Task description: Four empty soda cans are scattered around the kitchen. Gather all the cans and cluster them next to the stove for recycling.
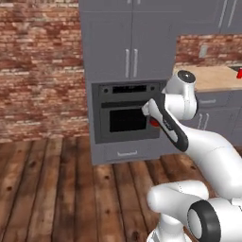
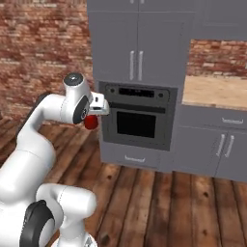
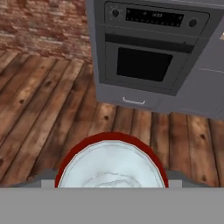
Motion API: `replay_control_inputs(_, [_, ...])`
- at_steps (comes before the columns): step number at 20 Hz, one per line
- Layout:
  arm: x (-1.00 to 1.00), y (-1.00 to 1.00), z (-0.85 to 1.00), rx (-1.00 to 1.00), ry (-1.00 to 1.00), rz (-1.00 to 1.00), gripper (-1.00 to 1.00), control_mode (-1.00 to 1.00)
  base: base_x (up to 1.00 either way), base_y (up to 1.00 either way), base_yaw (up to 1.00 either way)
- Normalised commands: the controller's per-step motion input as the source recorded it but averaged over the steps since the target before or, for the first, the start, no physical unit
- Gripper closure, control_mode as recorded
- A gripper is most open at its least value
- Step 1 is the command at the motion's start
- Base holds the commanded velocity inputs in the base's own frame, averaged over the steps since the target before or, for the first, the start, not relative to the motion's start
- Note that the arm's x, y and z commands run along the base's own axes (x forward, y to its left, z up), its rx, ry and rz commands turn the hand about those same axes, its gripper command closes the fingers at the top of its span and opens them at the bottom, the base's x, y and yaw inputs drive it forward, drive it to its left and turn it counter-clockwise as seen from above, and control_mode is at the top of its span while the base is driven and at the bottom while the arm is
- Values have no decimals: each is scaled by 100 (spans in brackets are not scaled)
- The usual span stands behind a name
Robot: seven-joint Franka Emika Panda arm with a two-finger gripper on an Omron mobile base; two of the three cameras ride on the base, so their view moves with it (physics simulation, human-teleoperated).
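Can (image 3: 111, 162) pinched in the gripper (image 2: 91, 120), carried clear of the floor in front of the oven (image 1: 126, 112)

Can sits directly under the hand, silver top filling lower centre of hand view, long axis in line with the gripper; red body pokes out below the hand at centre-left of right base view. Second can (image 1: 239, 73) on the counter (image 1: 215, 78) at the right edge of left base view. Stove not visible, so judging the carry heads right along that counter, can upright
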Motion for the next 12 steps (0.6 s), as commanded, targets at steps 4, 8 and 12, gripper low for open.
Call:
replay_control_inputs(4, [0,0,0,0,0,0,100,100,94,-100,-3])
replay_control_inputs(8, [0,0,0,0,0,0,100,100,61,-100,-1])
replay_control_inputs(12, [0,0,0,0,0,0,100,100,37,-100,0])
